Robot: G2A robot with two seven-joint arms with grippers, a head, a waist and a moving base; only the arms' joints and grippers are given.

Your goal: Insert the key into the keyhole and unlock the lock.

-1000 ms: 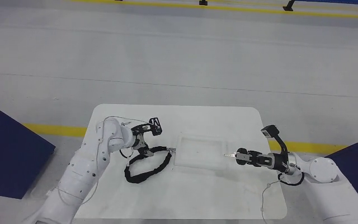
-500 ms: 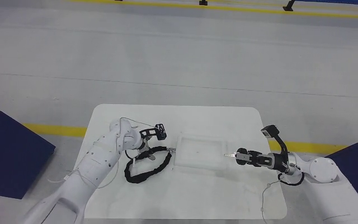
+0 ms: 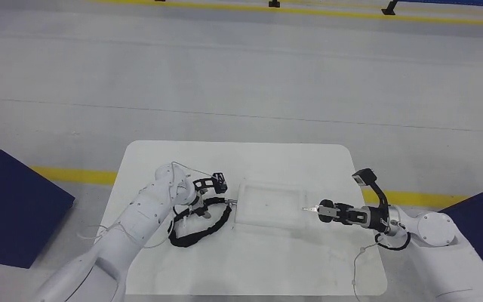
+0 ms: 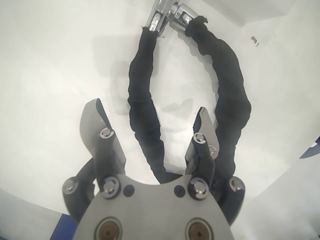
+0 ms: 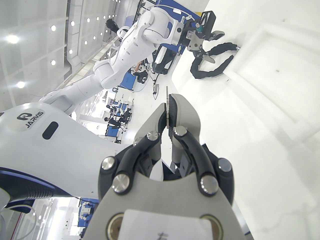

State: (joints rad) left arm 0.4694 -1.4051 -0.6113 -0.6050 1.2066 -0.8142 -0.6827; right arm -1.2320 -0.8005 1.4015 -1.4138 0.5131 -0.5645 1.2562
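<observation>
A black sleeved cable lock [image 3: 198, 226] lies looped on the white table, its chrome lock body [image 3: 229, 202] against the edge of a shallow tray. My left gripper [image 3: 201, 209] hovers over the loop. In the left wrist view this gripper [image 4: 150, 106] is open, its fingers either side of one strand of the cable lock [image 4: 230, 93], with the chrome lock body [image 4: 162, 13] beyond. My right gripper [image 3: 323, 209] is over the tray's right side, shut on a thin metal key [image 3: 309, 209] that points toward the lock. The right wrist view shows the key [image 5: 166, 98] edge-on between the pads.
A shallow white recessed tray [image 3: 264, 183] lies in the middle of the table [image 3: 302, 264], between the two grippers. A white cable trails off the table's right front corner [image 3: 361, 260].
My left arm has swung right and come down over the cable loop, closer to the chrome end. The right arm and key have stayed put.
</observation>
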